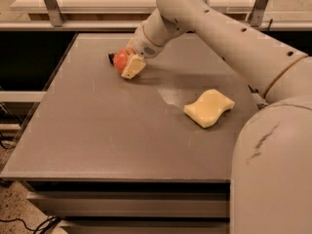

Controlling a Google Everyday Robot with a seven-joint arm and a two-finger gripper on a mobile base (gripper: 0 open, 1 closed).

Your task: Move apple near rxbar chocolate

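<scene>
- Camera view: the arm's pale gripper (127,66) is low over the far-left part of the flat grey tabletop (112,130).
- It is right against the round red-orange apple (119,60); whether it grips the apple or only touches it cannot be told.
- A sliver of the dark flat rxbar chocolate (111,58) shows just left of the apple.
- A pale yellow wavy sponge (208,107) lies well apart, to the right.

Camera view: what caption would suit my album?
Robot's gripper at the apple on the far side of the table, sponge lying apart.
</scene>
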